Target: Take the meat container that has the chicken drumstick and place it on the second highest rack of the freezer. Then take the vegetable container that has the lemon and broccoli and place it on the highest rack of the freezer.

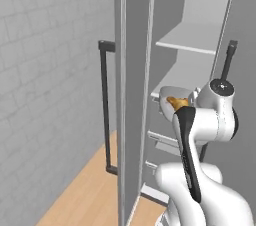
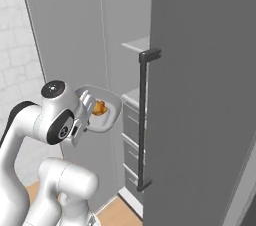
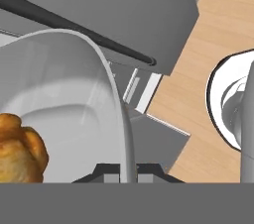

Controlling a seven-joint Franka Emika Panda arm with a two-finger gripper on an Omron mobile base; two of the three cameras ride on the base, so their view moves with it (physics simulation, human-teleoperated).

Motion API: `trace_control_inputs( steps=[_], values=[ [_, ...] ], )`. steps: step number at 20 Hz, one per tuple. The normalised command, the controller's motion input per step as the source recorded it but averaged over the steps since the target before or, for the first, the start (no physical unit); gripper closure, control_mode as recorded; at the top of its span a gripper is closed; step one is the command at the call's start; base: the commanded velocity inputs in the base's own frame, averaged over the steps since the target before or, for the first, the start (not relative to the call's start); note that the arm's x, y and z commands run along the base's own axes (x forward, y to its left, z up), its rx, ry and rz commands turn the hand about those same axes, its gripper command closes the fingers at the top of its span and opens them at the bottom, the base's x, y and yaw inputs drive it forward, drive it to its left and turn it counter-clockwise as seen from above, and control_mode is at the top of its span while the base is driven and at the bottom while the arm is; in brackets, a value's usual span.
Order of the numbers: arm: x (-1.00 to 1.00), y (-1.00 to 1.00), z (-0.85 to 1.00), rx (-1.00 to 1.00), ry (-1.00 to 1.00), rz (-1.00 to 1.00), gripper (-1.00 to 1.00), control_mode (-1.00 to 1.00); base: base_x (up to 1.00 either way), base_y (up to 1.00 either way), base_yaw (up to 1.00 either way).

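Your gripper is pinched tight on the rim of the bowl, one finger inside the wall and one outside, so you're holding a thin edge and nothing more. The bowl looks like a stiff, smooth shell, probably light, but gripped at one side like that it'll want to pivot around the fingers, so keep the wrist moves gentle. The drumstick sits loose at the bottom and looks like it could roll and shift the weight if you tip too far.

From the base cameras you've got the bowl up in the air in front of the open freezer, at about the height of the lower shelf, with another shelf above it. The door with its dark handle stands open on the left, so watch your clearance there.
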Motion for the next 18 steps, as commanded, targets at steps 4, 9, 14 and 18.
trace_control_inputs(
  steps=[4,9,14,18],
  values=[
    [0.0,0.0,0.0,0.0,0.0,0.0,1.0,1.0,0.09,0.0,-0.16],
    [0.0,0.0,0.0,0.0,0.0,0.0,1.0,1.0,0.35,0.03,-0.2],
    [0.0,0.0,0.0,0.0,0.0,0.0,1.0,1.0,0.56,0.0,-0.11],
    [0.0,0.0,0.0,0.0,0.0,0.0,1.0,1.0,0.45,0.15,-0.11]
  ],
)
